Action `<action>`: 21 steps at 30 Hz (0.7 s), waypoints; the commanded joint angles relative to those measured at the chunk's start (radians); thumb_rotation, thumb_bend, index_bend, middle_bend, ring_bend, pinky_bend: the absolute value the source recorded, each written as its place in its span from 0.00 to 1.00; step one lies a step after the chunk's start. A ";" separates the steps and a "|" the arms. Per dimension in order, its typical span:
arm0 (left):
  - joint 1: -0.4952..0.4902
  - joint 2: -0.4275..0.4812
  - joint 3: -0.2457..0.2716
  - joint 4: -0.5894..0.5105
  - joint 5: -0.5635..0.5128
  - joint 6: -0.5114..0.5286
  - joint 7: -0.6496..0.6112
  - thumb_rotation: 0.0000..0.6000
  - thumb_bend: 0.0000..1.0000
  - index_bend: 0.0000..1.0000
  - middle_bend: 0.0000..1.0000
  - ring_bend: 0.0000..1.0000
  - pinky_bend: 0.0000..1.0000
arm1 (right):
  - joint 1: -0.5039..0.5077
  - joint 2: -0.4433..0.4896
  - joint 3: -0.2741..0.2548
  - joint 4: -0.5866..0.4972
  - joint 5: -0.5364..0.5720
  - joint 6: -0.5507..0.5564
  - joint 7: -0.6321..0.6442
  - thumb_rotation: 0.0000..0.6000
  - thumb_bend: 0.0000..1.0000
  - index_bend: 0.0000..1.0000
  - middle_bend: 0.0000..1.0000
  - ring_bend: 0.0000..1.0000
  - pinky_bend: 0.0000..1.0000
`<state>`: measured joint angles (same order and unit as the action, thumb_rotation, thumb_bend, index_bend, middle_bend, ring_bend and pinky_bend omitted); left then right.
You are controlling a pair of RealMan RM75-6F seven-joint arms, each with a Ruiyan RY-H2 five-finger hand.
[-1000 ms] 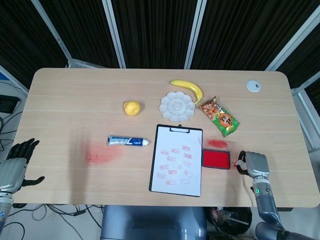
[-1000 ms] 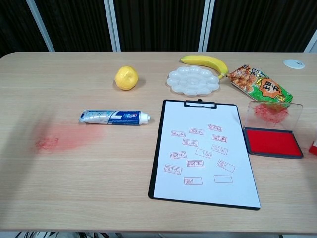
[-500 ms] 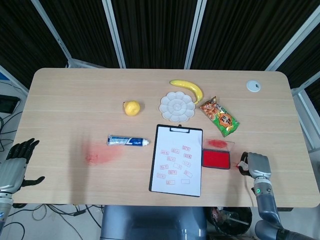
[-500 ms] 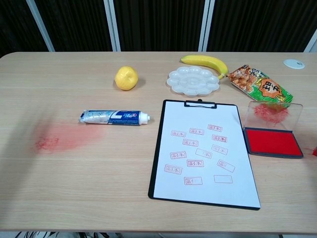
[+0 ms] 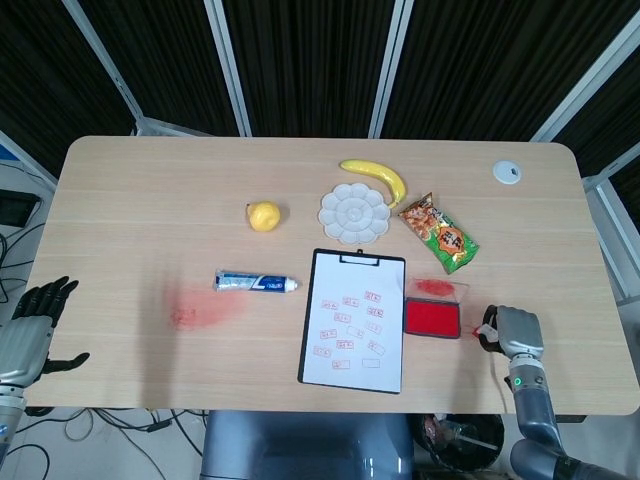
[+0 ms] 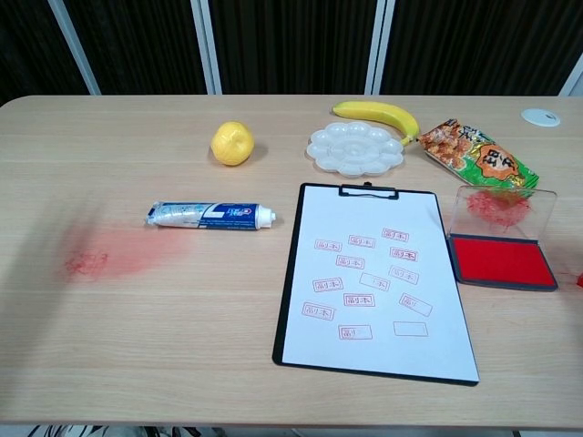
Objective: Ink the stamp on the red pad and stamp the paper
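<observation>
The right hand [image 5: 508,329] drew back from the red ink pad [image 5: 432,318] toward the table's [image 5: 150,220] near right edge. In the chest view, the red stamp it held slid almost out of sight at the right border.

Across the table [image 6: 118,364] we see a banana [image 6: 377,115] touching a white palette [image 6: 355,150], a snack packet [image 6: 478,155] to their right, a lemon [image 6: 232,143], a toothpaste tube [image 6: 211,216] beside a red smear [image 6: 109,253], and a white disc [image 6: 541,116] at the far right corner.
</observation>
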<state>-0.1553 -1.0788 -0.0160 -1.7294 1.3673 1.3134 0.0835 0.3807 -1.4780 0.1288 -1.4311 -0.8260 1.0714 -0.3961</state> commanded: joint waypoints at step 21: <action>0.002 0.002 0.000 -0.001 0.001 0.000 -0.001 1.00 0.01 0.00 0.00 0.00 0.00 | 0.006 0.006 -0.005 -0.006 0.032 -0.007 -0.044 1.00 0.38 0.65 0.51 0.63 0.79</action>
<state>-0.1534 -1.0764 -0.0158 -1.7306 1.3685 1.3133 0.0826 0.3861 -1.4719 0.1239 -1.4364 -0.7948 1.0642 -0.4390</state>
